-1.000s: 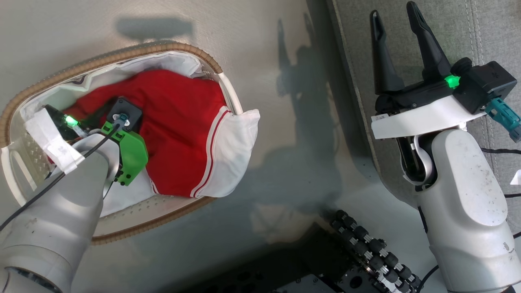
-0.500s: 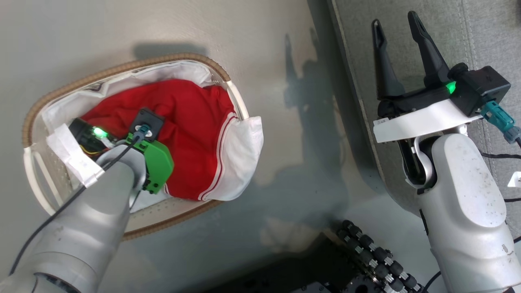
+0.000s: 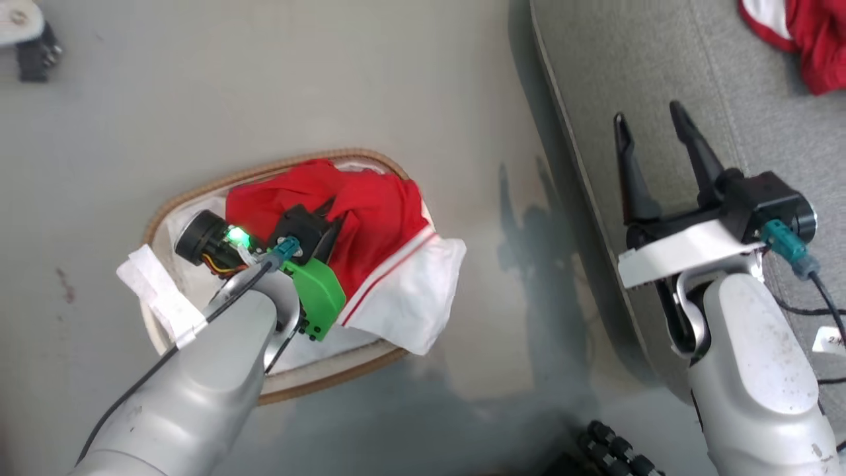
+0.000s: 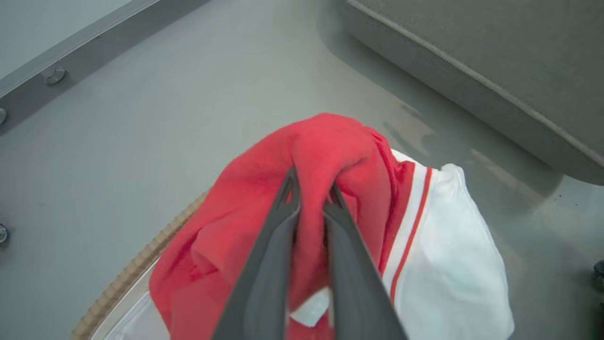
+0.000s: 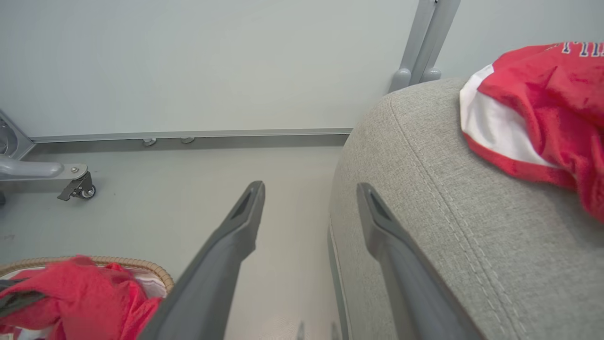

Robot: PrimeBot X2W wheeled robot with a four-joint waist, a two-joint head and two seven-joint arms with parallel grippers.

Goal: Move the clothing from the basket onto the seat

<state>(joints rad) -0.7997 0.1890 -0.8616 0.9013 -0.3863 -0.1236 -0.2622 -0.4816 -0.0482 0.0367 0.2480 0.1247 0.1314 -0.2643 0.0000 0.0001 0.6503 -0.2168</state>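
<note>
Now higher: clothing in left end effector.

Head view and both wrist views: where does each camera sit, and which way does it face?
Head view: on the head, facing down at basket and seat; left forearm, right forearm show.
Left wrist view: on that wrist, along left pincer shut on clothing.
Right wrist view: along open right pincer, toward wall.
Shared: all three show seat.

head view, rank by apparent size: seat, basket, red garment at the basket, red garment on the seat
1. seat, cropped yet largest.
2. basket.
3. garment at the basket, near the basket's size; bunched up nearer the camera, so unsure.
4. garment on the seat, mostly cut off by the frame.
</note>
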